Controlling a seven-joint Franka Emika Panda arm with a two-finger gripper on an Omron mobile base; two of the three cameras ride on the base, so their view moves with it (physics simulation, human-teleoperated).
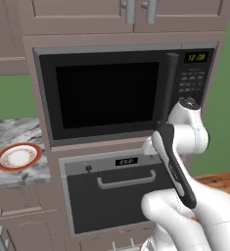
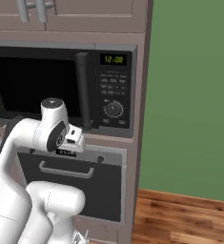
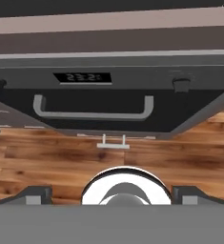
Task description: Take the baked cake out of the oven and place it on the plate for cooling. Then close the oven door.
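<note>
The oven [image 1: 89, 167] sits below the microwave, and its dark oven door [image 1: 117, 198] is shut, with the silver bar handle [image 1: 126, 179] across its top. The baked cake is hidden. The plate [image 1: 18, 157], white with an orange-red rim, lies bare on the marble counter to the left. My gripper [image 3: 113, 194] hangs in front of the oven's control strip, above the handle [image 3: 93, 112], and looks down over the door [image 3: 99, 125]. Its fingertips [image 3: 35, 193] stand far apart, open, with nothing between them. From the right, my hand [image 2: 74, 136] hovers just above the door [image 2: 80, 188].
The black-windowed microwave [image 1: 106, 93] fills the cabinet above the oven, with its keypad [image 2: 113, 90] at the right. A drawer pull [image 3: 112, 142] shows below the door. Wood floor [image 2: 180, 217] and a green wall [image 2: 189, 95] lie to the right. The marble counter [image 1: 18, 179] is to the left.
</note>
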